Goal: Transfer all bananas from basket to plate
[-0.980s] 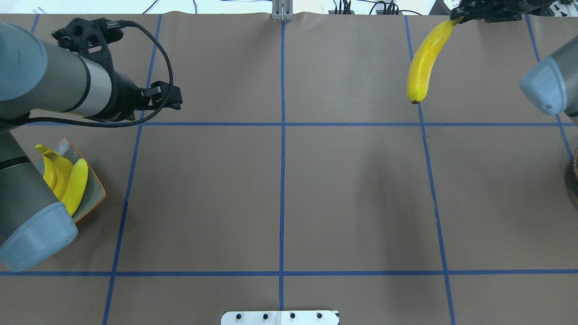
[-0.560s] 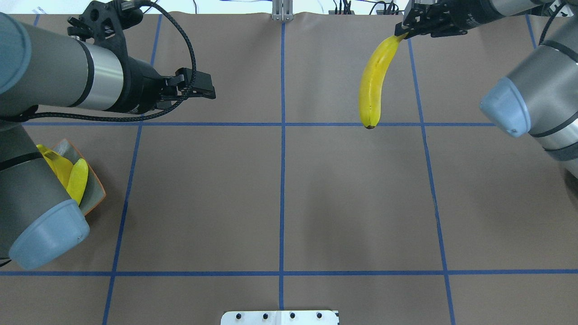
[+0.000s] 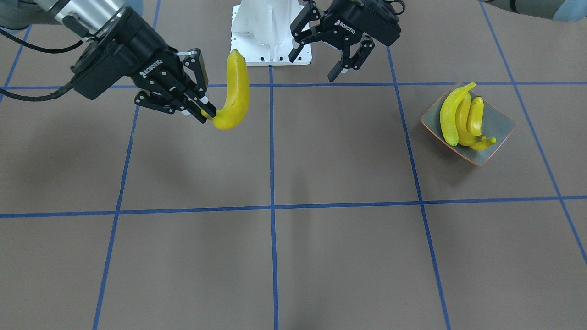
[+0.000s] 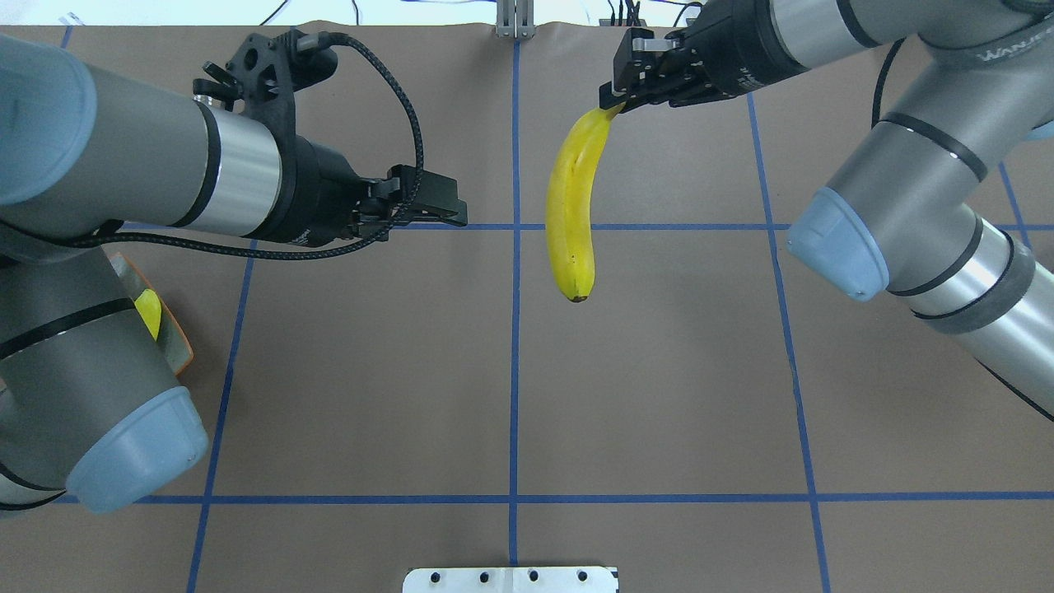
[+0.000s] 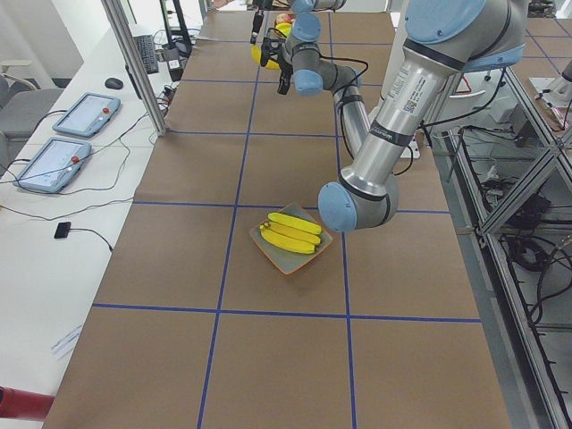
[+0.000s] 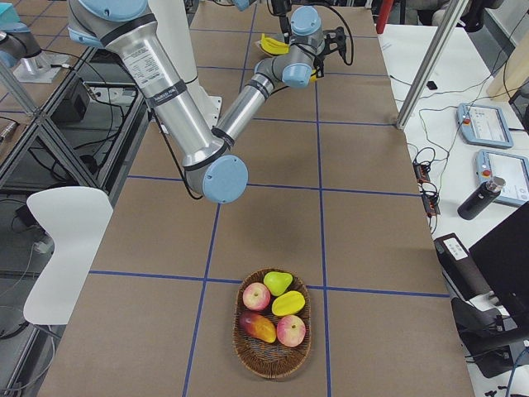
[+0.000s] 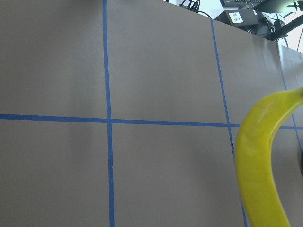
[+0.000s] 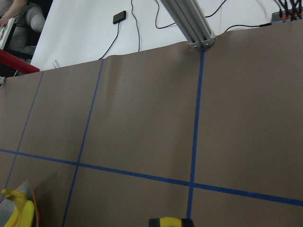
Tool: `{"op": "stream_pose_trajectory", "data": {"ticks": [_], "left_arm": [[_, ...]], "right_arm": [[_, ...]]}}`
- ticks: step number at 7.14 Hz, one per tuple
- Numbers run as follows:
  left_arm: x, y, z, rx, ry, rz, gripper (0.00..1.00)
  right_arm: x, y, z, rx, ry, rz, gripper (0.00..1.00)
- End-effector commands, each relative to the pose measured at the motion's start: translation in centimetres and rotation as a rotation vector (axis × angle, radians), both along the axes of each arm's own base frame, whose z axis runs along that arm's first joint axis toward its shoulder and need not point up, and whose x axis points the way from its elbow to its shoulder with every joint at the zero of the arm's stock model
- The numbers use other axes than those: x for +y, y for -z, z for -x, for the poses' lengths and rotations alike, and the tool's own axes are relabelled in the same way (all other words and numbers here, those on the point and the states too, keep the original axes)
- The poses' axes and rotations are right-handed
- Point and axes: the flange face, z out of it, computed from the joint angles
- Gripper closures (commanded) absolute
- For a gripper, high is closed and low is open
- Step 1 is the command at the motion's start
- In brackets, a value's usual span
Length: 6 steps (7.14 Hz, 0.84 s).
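Observation:
My right gripper [image 4: 617,100] is shut on the stem end of one banana [image 4: 572,214], which hangs above the table near the centre line; the front view shows the grip [image 3: 205,113] and banana [image 3: 235,89]. My left gripper [image 3: 315,63] is open and empty, just left of that banana in the overhead view [image 4: 451,212]. The banana fills the right of the left wrist view [image 7: 258,165]. The plate [image 3: 501,123] holds three bananas [image 3: 461,120]; in the overhead view my left arm hides most of the plate [image 4: 179,350].
A wicker basket [image 6: 269,370] at the table's right end holds apples, a pear and a mango; I see no banana in it. The white robot base [image 3: 270,32] stands at the table's near edge. Blue tape lines grid the brown table.
My right gripper has carried the banana leftward from the far right toward the centre line. My left gripper has moved right toward it. The left arm now covers more of the plate.

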Motion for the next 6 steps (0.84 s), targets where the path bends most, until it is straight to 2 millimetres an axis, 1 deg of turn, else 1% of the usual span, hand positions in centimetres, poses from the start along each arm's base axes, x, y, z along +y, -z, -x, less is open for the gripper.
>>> {"op": "stream_pose_trajectory", "data": {"ticks": [1, 2, 3, 4, 6], "left_arm": [[0.4, 1.2, -0.5, 0.021, -0.007, 0.012, 0.0], [0.4, 1.6, -0.5, 0.045, 0.005, 0.067, 0.0], [0.4, 1.8, -0.5, 0.06, 0.013, 0.11, 0.0], [0.2, 1.5, -1.1, 0.079, 0.03, 0.218, 0.0], [0.1, 1.2, -1.5, 0.085, 0.04, 0.285, 0.0]], "right_arm": [[1.5, 2.2, 1.6, -0.029, -0.008, -0.018, 1.0], [2.6, 2.8, 2.8, -0.035, -0.036, -0.037, 1.0], [2.8, 2.9, 2.9, -0.045, -0.041, -0.052, 1.0], [3.1, 3.1, 2.7, -0.076, -0.045, -0.065, 1.0], [3.2, 3.5, 2.3, -0.113, -0.06, -0.073, 1.0]]}}
